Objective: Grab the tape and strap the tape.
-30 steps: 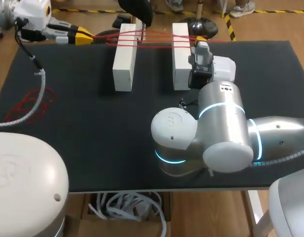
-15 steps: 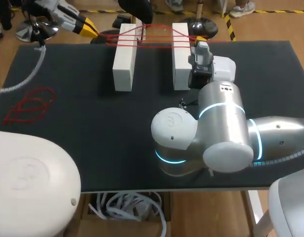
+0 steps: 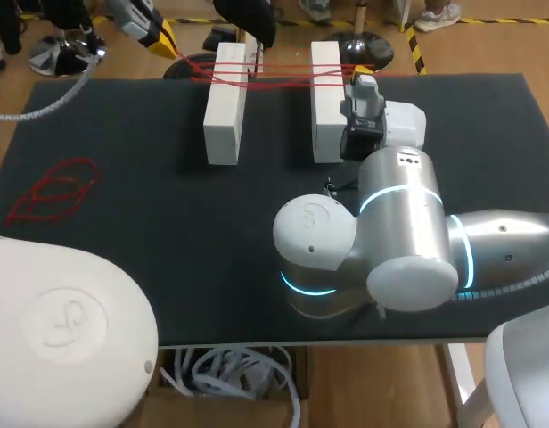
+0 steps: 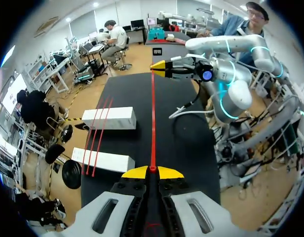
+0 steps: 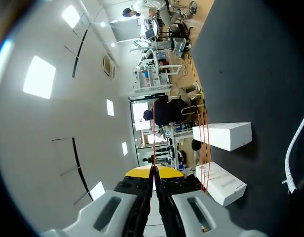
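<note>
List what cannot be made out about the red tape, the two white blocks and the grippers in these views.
Head view: right gripper's underside is hidden; its grey body and yellow tip show.
Head view: left gripper is partly cut off by the top edge.
All views: what is under the two white rectangular blocks; the blocks hide it.

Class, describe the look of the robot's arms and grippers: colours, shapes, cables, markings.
The right arm is silver-white with rounded joints and cyan rings. The left arm has a white domed casing and ribbed pale hose. The left gripper and right gripper are grey and black with yellow tips.
</note>
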